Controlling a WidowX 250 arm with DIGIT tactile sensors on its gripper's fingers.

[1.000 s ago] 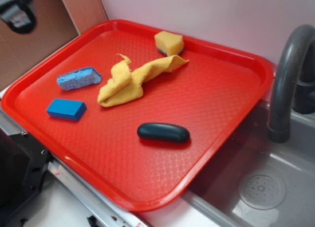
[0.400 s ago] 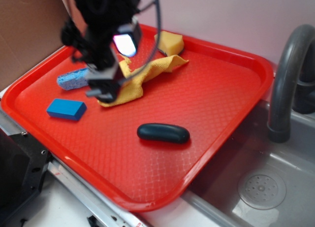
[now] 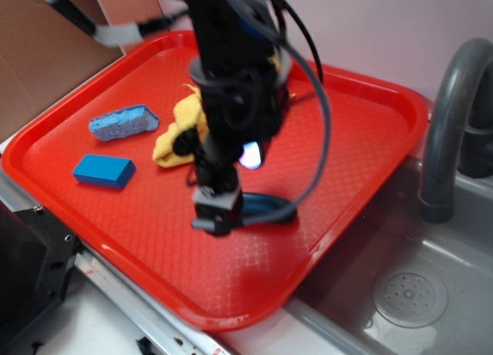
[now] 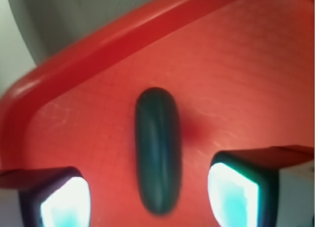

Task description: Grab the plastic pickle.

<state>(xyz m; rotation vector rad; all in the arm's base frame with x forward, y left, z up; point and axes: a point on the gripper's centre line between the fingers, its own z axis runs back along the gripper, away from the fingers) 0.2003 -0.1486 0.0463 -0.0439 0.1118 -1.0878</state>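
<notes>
In the exterior view, the pickle lies flat on the red tray, toward the near middle. It is very dark green, smooth and capsule-shaped with rounded ends; only its right part shows, the rest hidden behind the gripper, which hangs at its left end. The arm is motion-blurred, so the spread of the fingers cannot be told here. To the left lie a blue block and, farther back, a blue sponge. A yellow cloth sits partly behind the arm. A grey faucet stands at the right over a sink.

In the wrist view, the pickle runs lengthwise between the two fingers, glossy with faint streaks, casting a soft shadow to its right. The fingers stand released, apart on either side, clear red tray showing between each and the pickle.
</notes>
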